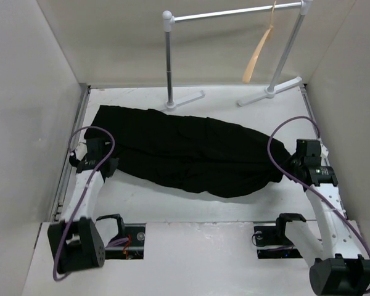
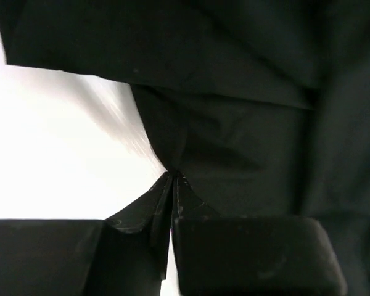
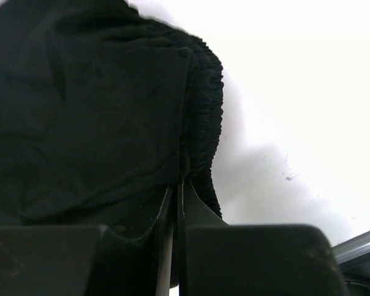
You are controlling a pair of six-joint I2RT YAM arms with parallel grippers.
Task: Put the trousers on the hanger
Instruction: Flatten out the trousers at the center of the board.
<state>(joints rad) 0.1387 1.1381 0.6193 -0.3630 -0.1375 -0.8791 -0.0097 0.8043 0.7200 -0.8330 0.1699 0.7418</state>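
The black trousers (image 1: 185, 151) lie stretched across the white table from far left to near right. My left gripper (image 1: 108, 161) is shut on the trousers' left end; in the left wrist view (image 2: 174, 176) a fold of black cloth (image 2: 246, 123) is pinched at the fingertips. My right gripper (image 1: 282, 166) is shut on the ribbed waistband end (image 3: 203, 105); in the right wrist view (image 3: 179, 180) the closed jaws pinch the cloth. The tan wooden hanger (image 1: 259, 52) hangs from the rail at the back right, well beyond the trousers.
A white-and-grey rail stand (image 1: 234, 12) stands at the back, its feet (image 1: 185, 102) on the table just behind the trousers. Grey walls close in the left, right and back. Purple cables (image 1: 92, 139) loop over both arms.
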